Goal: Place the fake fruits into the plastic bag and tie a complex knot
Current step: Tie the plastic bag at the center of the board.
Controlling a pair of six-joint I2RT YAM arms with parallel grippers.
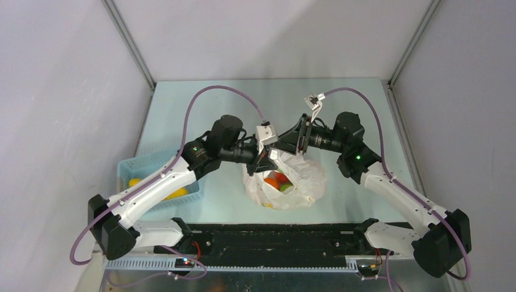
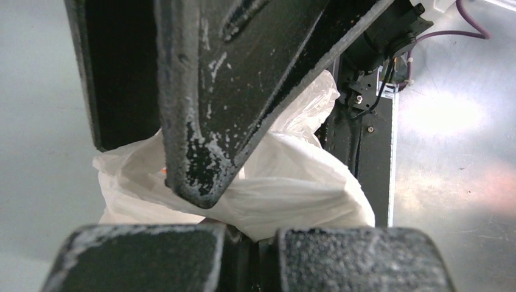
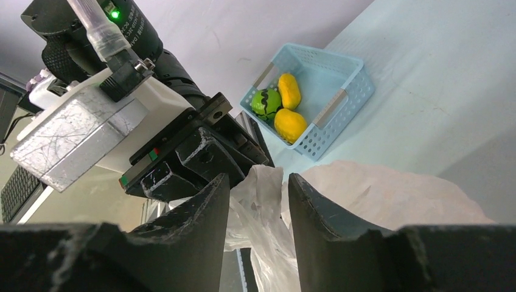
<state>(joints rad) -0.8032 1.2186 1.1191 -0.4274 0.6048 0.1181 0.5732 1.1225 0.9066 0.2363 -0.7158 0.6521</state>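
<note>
At left, the light blue basket (image 3: 341, 125) holds three fake fruits (image 3: 289, 125), two yellow and one green. More show inside the plastic bag (image 1: 304, 176) at frame centre. The left gripper (image 2: 252, 234) is clamped on the bag's mouth. The right gripper (image 3: 258, 182) stands parted around a plastic tail. Filling looks partly done and tying not begun. The pale aqua table (image 1: 201, 109) has plain white walls (image 1: 268, 36) behind.

Left arm (image 1: 155, 188) and right arm (image 1: 398, 191): white link shells, black joint housings; purple cables (image 1: 193, 106) loop from each wrist; green lamps (image 1: 195, 148) lit mid-arm.
</note>
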